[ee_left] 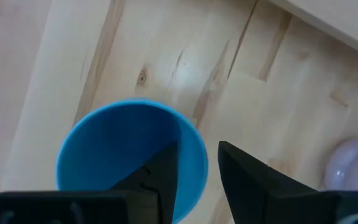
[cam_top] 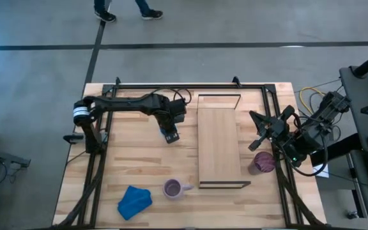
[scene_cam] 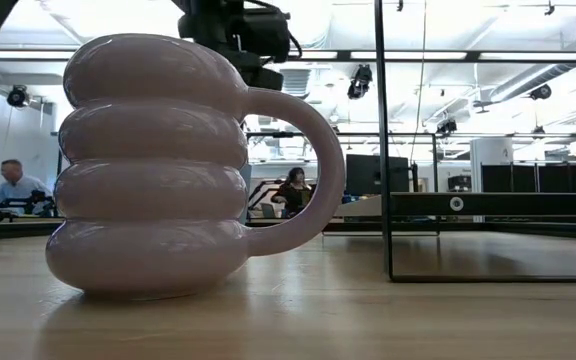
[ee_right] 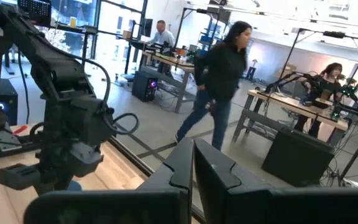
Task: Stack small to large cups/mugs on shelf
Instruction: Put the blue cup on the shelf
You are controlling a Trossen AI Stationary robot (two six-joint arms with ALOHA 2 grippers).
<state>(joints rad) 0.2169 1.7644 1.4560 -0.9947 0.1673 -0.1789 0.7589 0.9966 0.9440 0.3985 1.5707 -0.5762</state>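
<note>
The small bright blue cup (ee_left: 129,155) stands left of the shelf (cam_top: 219,137), under my left gripper (cam_top: 170,133). That gripper points down and is open by a narrow gap, with one finger (ee_left: 160,177) above the cup's opening and the other (ee_left: 247,180) above the table outside its wall. The pale lilac mug (cam_top: 173,188) stands upright on the table near the front edge and fills the low view (scene_cam: 158,170). The dark purple cup (cam_top: 262,163) stands right of the shelf. My right gripper (ee_right: 193,168) is shut and empty, raised at the right (cam_top: 260,131). My left gripper is still above the blue cup's wall (ee_left: 199,163). A strip of table shows between the outer finger and the wall. The inner finger does not touch the wall.
A crumpled blue cloth (cam_top: 134,201) lies at the front left. The shelf's dark frame ends stand at its far (cam_top: 219,96) and near (cam_top: 225,185) ends. Black rails run along the table's edges (cam_top: 190,85). People show in the room beyond the table.
</note>
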